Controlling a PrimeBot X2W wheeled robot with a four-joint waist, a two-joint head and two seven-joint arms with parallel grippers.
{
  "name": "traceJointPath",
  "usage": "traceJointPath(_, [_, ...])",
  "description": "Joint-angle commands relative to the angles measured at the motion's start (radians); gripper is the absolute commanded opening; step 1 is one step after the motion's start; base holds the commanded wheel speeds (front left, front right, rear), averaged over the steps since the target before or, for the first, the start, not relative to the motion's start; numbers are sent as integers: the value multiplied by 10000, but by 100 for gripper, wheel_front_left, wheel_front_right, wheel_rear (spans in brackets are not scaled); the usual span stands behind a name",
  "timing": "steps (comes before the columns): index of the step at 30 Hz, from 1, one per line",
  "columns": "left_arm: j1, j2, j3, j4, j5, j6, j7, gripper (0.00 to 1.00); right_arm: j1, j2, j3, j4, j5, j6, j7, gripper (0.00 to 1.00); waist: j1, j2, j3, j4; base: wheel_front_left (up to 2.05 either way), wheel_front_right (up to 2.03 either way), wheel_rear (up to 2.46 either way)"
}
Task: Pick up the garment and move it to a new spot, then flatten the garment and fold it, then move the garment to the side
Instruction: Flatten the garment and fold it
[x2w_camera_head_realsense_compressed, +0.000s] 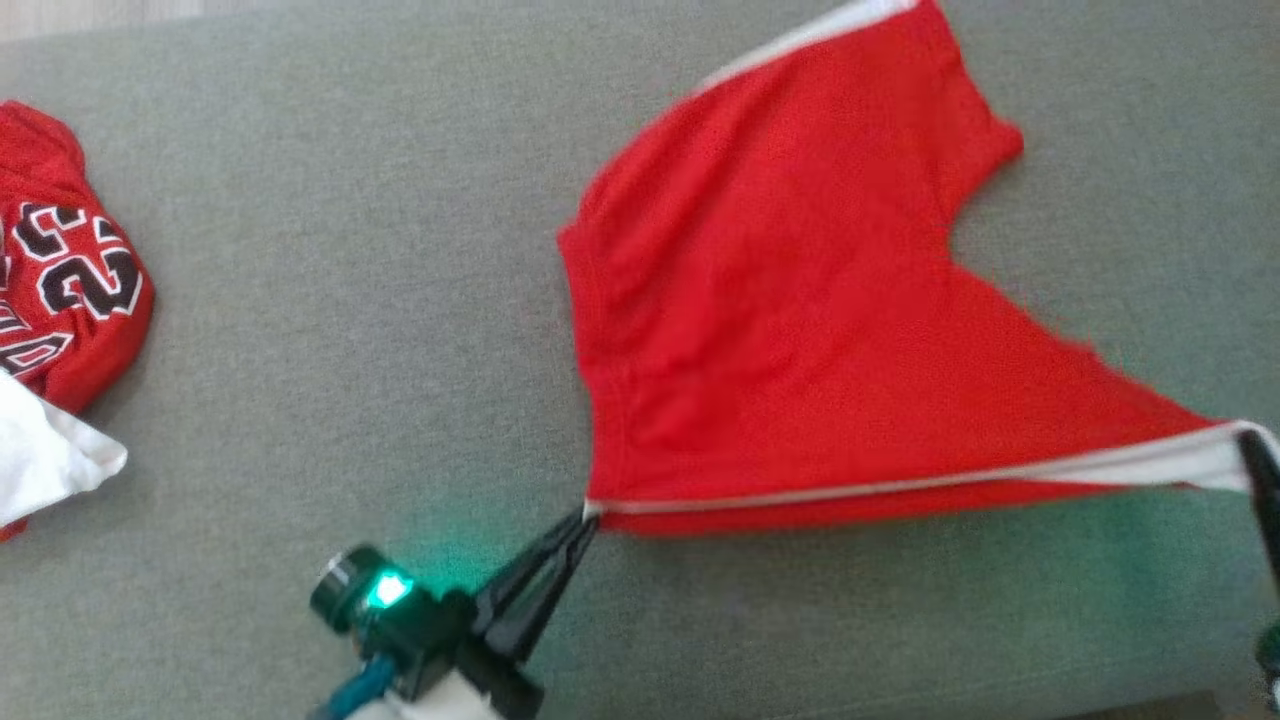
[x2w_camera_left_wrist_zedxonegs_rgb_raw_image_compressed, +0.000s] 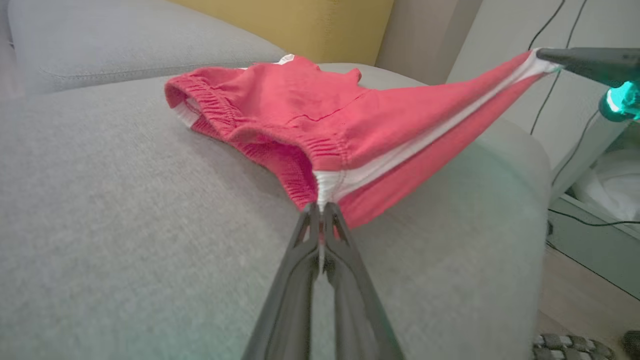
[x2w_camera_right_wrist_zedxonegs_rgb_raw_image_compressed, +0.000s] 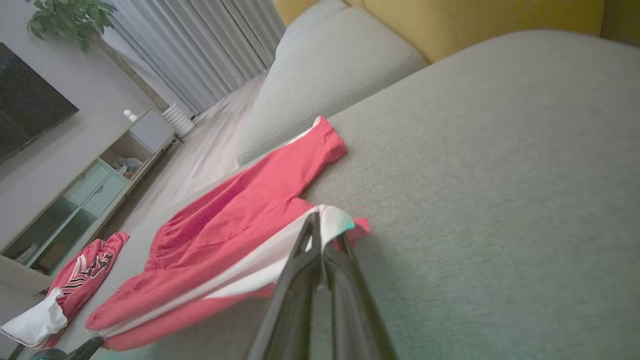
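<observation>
The garment (x2w_camera_head_realsense_compressed: 800, 320) is a pair of red shorts with a white side stripe, spread on the grey sofa seat (x2w_camera_head_realsense_compressed: 330, 300). My left gripper (x2w_camera_head_realsense_compressed: 582, 520) is shut on its waistband corner, also seen in the left wrist view (x2w_camera_left_wrist_zedxonegs_rgb_raw_image_compressed: 320, 206). At the right edge my right gripper (x2w_camera_head_realsense_compressed: 1250, 437) is shut on the white-striped leg hem, where the right wrist view (x2w_camera_right_wrist_zedxonegs_rgb_raw_image_compressed: 320, 216) shows the pinch. The near edge of the shorts (x2w_camera_left_wrist_zedxonegs_rgb_raw_image_compressed: 400, 150) is stretched taut between both grippers and lifted off the cushion. The far leg (x2w_camera_right_wrist_zedxonegs_rgb_raw_image_compressed: 310, 150) rests flat.
A red jersey with black numbers (x2w_camera_head_realsense_compressed: 70, 280) and a white cloth (x2w_camera_head_realsense_compressed: 45, 455) lie at the seat's left end. A second grey cushion (x2w_camera_right_wrist_zedxonegs_rgb_raw_image_compressed: 330, 75) and yellow backrest (x2w_camera_right_wrist_zedxonegs_rgb_raw_image_compressed: 475, 25) stand beyond. The sofa's edge drops to the floor near a low cabinet (x2w_camera_right_wrist_zedxonegs_rgb_raw_image_compressed: 75, 200).
</observation>
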Motion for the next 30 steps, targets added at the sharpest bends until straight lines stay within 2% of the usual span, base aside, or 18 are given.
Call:
traceJointPath(1, [175, 419, 373, -520, -123, 24, -50, 0, 361, -278, -581, -522, -317, 75, -64, 0, 3, -1, -61, 22, 0, 0, 0])
traceJointPath(7, [543, 742, 554, -1496, -489, 124, 123, 0, 982, -80, -1533, -1364, -1062, 75, -3, 0, 3, -1, -89, 71, 0, 0, 0])
traceJointPath(11, [-546, 570, 824, -1974, -601, -49, 488, 0, -93, -259, -1863, -1391, -1563, 75, 946, 0, 3, -1, 332, 270, 0, 0, 0])
traceJointPath(15, [-1899, 137, 1088, -1705, -767, -170, 1002, 0, -1684, -539, -1799, -912, -1641, 75, 1900, 0, 3, -1, 927, 458, 0, 0, 0])
traceJointPath(22, [-3922, -328, 1408, -721, -779, -194, 1873, 0, -4920, -1021, -811, 264, -1361, 75, 3057, 0, 3, -1, 1897, 690, 0, 0, 0])
traceJointPath(30, [-5012, -718, 1552, -124, -1022, -284, 2253, 0, -7707, -1516, 615, 1560, -892, 75, 3641, 0, 3, -1, 2617, 1100, 0, 0, 0])
